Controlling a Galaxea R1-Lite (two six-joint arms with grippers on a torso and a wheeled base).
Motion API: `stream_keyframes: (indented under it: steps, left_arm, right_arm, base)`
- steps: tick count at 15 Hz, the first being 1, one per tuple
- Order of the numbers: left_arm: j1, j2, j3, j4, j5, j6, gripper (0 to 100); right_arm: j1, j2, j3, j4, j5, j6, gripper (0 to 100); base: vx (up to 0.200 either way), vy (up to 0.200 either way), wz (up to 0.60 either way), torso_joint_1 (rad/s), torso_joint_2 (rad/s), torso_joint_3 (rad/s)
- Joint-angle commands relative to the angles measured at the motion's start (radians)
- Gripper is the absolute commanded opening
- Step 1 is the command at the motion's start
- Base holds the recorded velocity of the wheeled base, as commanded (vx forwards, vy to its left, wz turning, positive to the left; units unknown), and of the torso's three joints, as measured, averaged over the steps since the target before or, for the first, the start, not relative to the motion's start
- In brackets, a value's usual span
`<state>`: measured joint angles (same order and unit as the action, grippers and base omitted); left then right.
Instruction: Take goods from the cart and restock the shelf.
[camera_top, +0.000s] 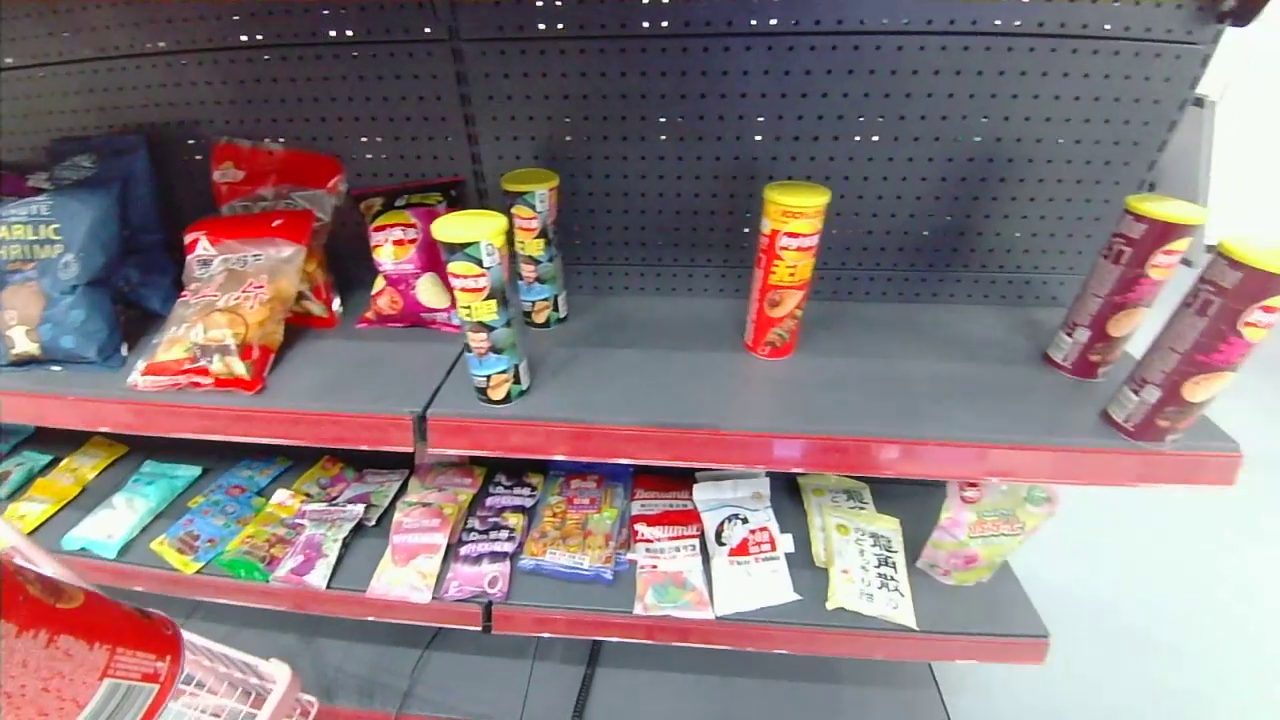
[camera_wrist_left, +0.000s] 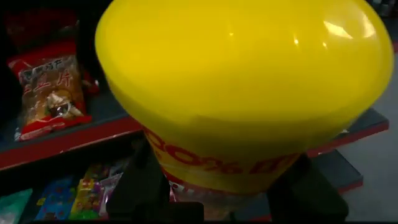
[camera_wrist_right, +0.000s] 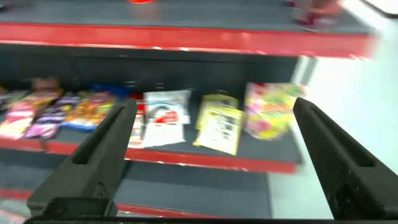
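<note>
Currently the left gripper (camera_wrist_left: 224, 190) pinches a red chip can (camera_wrist_left: 242, 93) with a yellow lid; its two dark fingers (camera_wrist_left: 146, 186) press the can's body from opposite sides just below the lid, and the lid end faces the wrist camera; in the head view the same red chip can (camera_top: 70, 650) sits tilted at the bottom left, just above the pink wire cart (camera_top: 235, 690) and well below the upper shelf (camera_top: 900, 390); the right gripper (camera_wrist_right: 217, 162) is empty, fingers (camera_wrist_right: 93, 162) spread wide apart, facing the lower shelf (camera_wrist_right: 267, 149) and its row of snack packets (camera_wrist_right: 161, 118); on the upper shelf a second red can (camera_top: 785, 270) stands upright near the middle, toward the back; two patterned cans (camera_top: 485, 305) stand upright to its left, one near the front edge and one behind it; two maroon cans (camera_top: 1120, 285) stand at the right end, one by the front right corner; chip bags (camera_top: 235, 300) lean at the left end.
</note>
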<state>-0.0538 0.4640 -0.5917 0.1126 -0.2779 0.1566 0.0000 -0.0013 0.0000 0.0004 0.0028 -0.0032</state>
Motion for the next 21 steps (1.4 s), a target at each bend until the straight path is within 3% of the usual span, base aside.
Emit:
stream_keyframes:
  steps: [1,3,10,15,18,20,21]
  left_arm:
    - [0.0,0.002,0.001,-0.001,0.0,0.0,0]
    - [0.0,-0.001,0.01,-0.001,0.0,0.0,0]
    - [0.0,-0.012,0.029,-0.001,0.012,0.0,0]
    - [-0.001,-0.065,0.055,-0.001,0.012,0.003,0]
    - [0.0,-0.185,0.139,0.036,0.014,0.098,0]
    - [0.0,-0.212,0.147,0.068,0.085,0.112,0]
    - [0.0,-0.22,0.159,0.067,0.112,0.11,0]
  right_arm:
    - [0.0,0.001,0.0,0.0,0.0,0.0,100]
    - [0.0,0.001,0.0,0.0,0.0,-0.001,100]
    - [0.0,0.001,0.0,0.0,0.003,-0.001,100]
    - [0.0,0.001,0.0,0.0,0.003,-0.001,100]
    - [0.009,0.023,-0.02,-0.008,0.043,-0.054,100]
    - [0.008,0.294,-0.291,-0.002,0.143,-0.05,100]
    - [0.021,0.348,-0.342,-0.003,0.187,-0.078,100]
  base:
    - [0.0,0.0,0.0,0.0,0.0,0.0]
    - [0.0,0.0,0.0,0.0,0.0,0.0]
    - [0.2,0.0,0.0,0.003,0.0,0.002]
    - [0.0,0.0,0.0,0.0,0.0,0.0]
    - [0.0,0.0,0.0,0.0,0.0,0.0]
    - [0.0,0.0,0.0,0.0,0.0,0.0]
    - [0.0,0.0,0.0,0.0,0.0,0.0]
